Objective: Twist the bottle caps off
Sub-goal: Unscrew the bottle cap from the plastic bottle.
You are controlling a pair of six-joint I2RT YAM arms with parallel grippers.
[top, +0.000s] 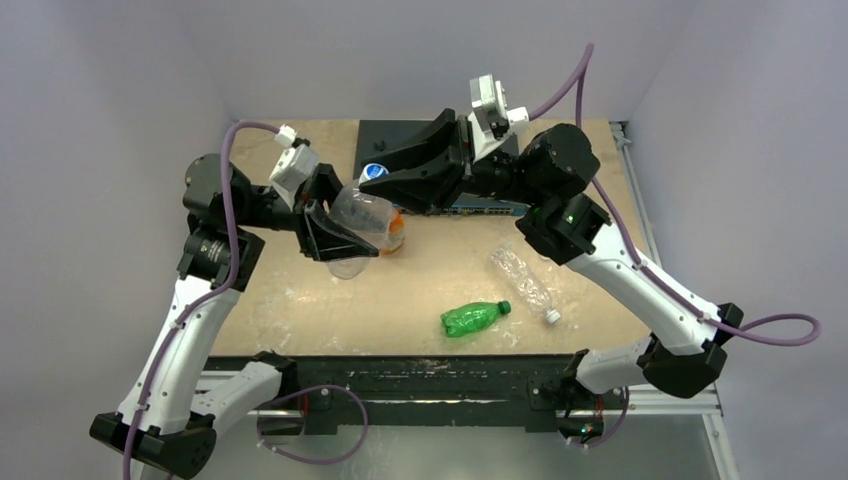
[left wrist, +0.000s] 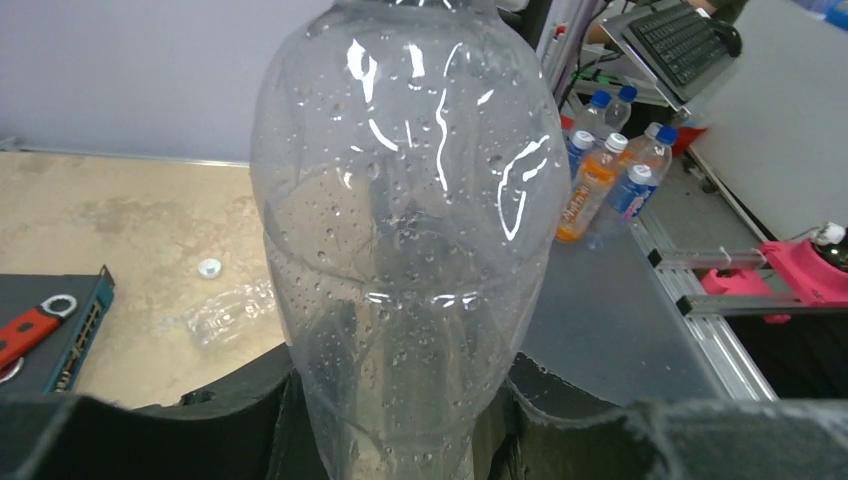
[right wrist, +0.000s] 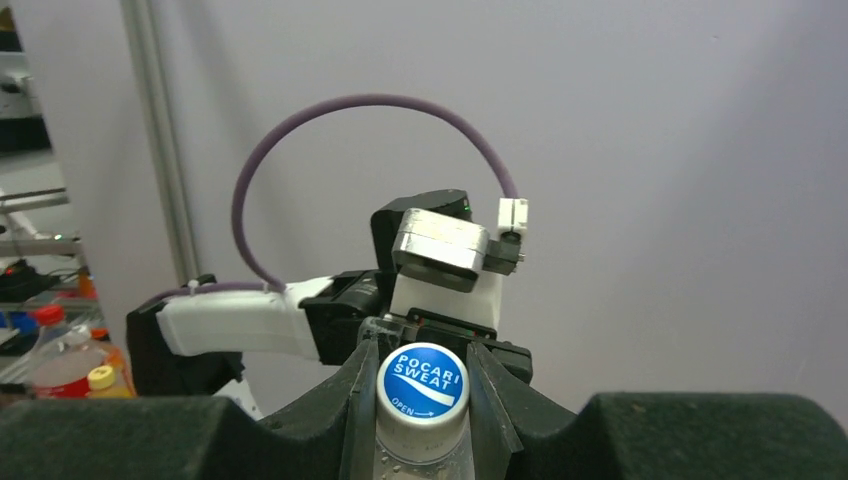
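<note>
Left gripper (top: 340,238) clamped on bottle (left wrist: 400,250) body. Right gripper (right wrist: 422,400) clamped on its cap (right wrist: 423,380), centred between the jaws. Bottle's long axis runs down from the cap, so twist about that.

A lab: aluminium-railed bench (top: 420,280), keyboard (left wrist: 685,40) nearby.

Even soft overhead light, faint shadows, white glare streaks on the bottle (left wrist: 400,250), sharp focus

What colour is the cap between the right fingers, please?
The cap is blue-topped with white lettering; right wrist view.
</note>
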